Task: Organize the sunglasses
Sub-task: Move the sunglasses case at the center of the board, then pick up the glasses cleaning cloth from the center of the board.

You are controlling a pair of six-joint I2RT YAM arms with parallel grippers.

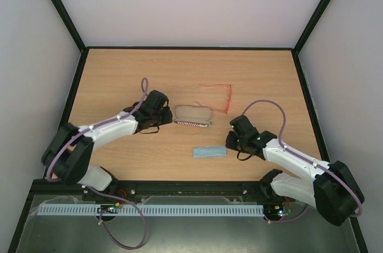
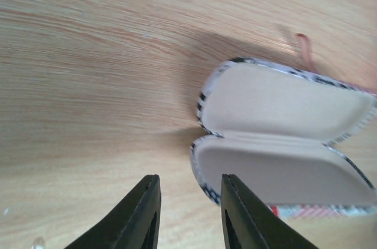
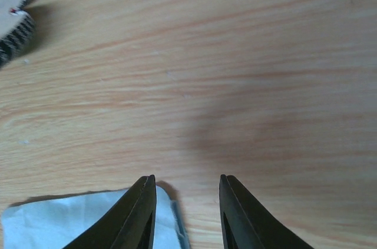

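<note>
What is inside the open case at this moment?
Only bare beige lining shows in both halves of the case; nothing lies in it. Its right end is cut off in the wrist view. The sunglasses lie on the table behind it.

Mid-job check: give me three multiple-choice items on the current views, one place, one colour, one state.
1. The case is: A shut; B open, nothing inside; C open, holding glasses.
2. The cloth is: A yellow; B black; C light blue.
3. The sunglasses lie: A in the case; B on the cloth; C on the table beyond the case.
Key: 1 B, the left wrist view shows bare lining; 2 C, plain from above; 3 C, the red frame sits on bare wood.
</note>
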